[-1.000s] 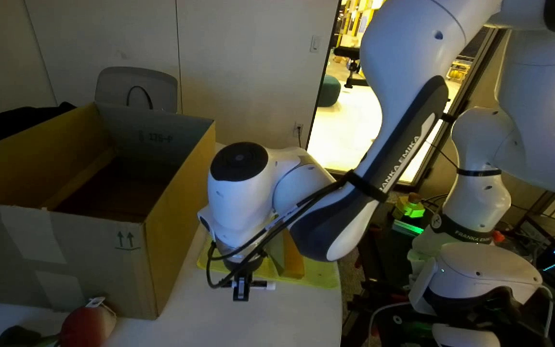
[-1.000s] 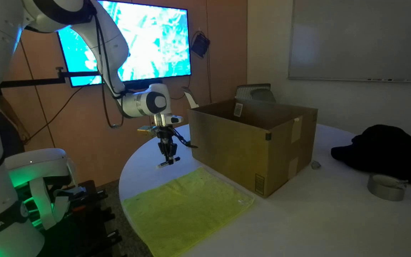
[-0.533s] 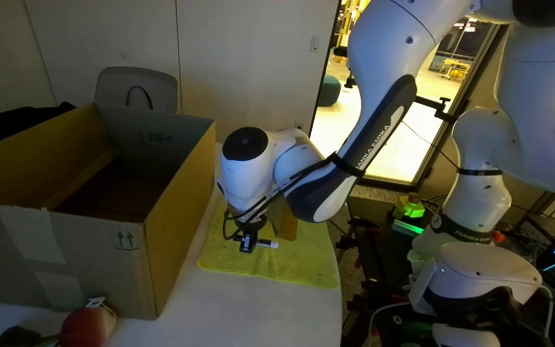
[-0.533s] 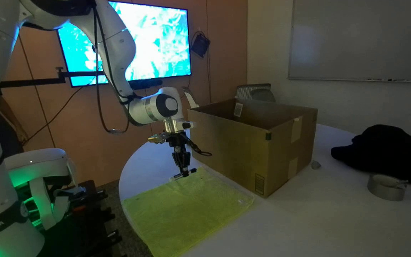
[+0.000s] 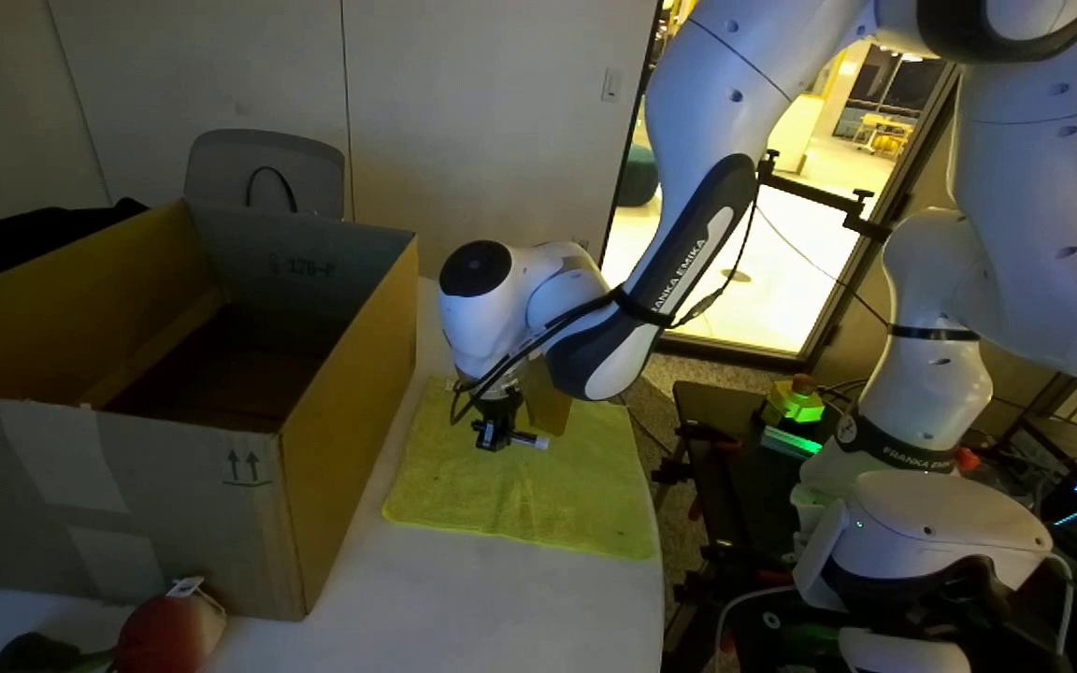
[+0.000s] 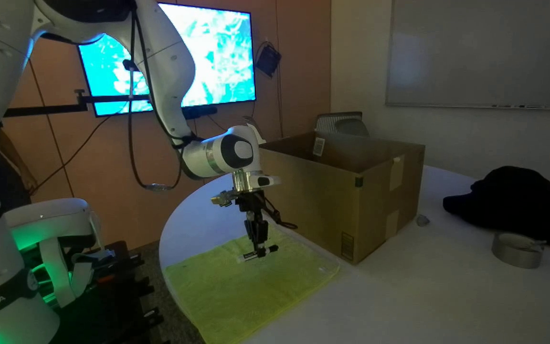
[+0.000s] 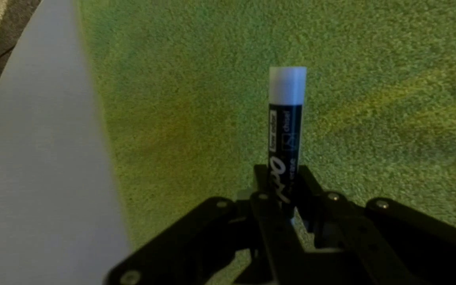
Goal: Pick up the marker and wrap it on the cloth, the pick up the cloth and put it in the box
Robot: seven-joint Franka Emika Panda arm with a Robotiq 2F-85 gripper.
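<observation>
Marker [image 7: 286, 134] gripped firmly in the claw [image 7: 282, 180], its white end toward twelve o'clock in the wrist view. Beneath it, the yellow-green cloth [image 6: 251, 291] lies spread on the pale worktop [image 6: 423, 296]; whether the two touch cannot be told. In an exterior view, the open-topped cardboard box [image 6: 308, 205] stands between one and two o'clock from the cloth.

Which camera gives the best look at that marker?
The wrist view: the marker looks large, with readable lettering and a white end. Both exterior views show it small, gripped by the tool over the cloth, its lettering illegible.
</observation>
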